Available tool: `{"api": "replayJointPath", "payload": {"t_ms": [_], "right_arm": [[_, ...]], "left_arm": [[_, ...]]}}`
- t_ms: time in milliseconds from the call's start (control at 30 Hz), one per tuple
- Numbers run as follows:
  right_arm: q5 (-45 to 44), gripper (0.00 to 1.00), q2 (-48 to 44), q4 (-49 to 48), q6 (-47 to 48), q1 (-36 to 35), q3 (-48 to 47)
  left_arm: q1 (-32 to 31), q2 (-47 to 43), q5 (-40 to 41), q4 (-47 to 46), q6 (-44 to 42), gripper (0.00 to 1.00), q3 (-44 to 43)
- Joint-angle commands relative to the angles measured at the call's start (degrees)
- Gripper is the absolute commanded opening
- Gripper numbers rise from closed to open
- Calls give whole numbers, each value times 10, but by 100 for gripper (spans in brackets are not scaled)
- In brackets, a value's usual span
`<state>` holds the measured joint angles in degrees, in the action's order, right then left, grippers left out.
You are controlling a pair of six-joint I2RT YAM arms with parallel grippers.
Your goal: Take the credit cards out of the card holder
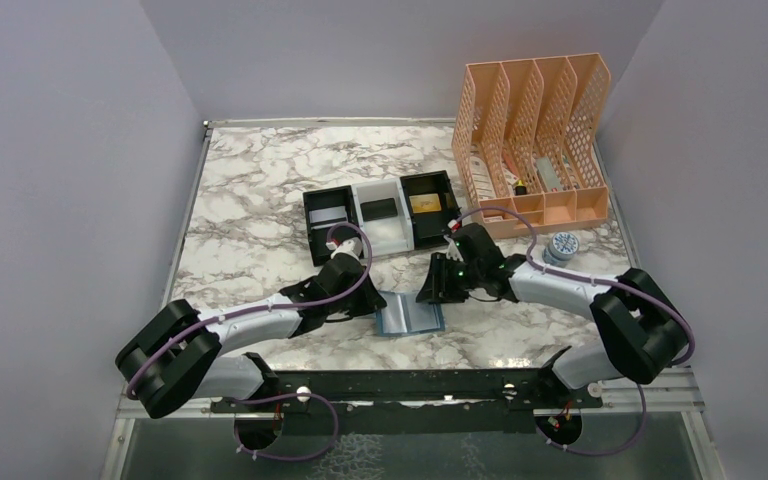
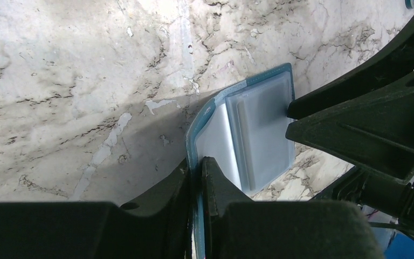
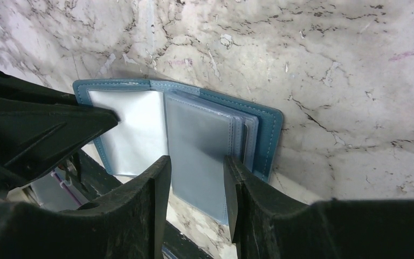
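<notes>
At the left, pinches the outer left edge of the card holder in the left gripper, jaws all but together on the teal cover. Lies open on the marble table, between the two wrists and near the arm bases, long axis running left to right, spine pointing away from the bases: pale bare panel on the left, a stack of clear sleeves on the right. Cannot tell whether those greyish sleeves hold any card. Beyond, in the tray, shows a black card and a gold card. At the right, sets the right gripper over the sleeve stack from the far side, jaws partly open; cannot tell if touching. Probably falls to the right arm, the nearer one to the sleeves, to draw out any card left inside, pulling away from the left clamp.
</notes>
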<state>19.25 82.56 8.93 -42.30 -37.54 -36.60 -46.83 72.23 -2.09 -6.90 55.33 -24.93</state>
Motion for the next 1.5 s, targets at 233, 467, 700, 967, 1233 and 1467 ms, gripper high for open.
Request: {"api": "replayJointPath", "payload": {"t_ms": [233,467,700,967,1233,1467], "right_arm": [[5,42,-2,23,31,-2,-22],[37,41,43,-22,18,-3,6],[122,41,36,-90,7,-3,13],[197,41,36,-154,-28,-3,6],[76,42,5,-45,2,-2,-19],[-11,43,-12,44,38,-2,-30]], "left_arm": [[2,5,-4,-2,-11,11,0],[2,11,-5,2,-13,7,-1],[1,20,-5,-6,-6,4,13],[1,38,-9,-11,-8,4,6],[1,31,-2,-6,-6,4,9],[2,20,-7,-11,-7,10,14]]}}
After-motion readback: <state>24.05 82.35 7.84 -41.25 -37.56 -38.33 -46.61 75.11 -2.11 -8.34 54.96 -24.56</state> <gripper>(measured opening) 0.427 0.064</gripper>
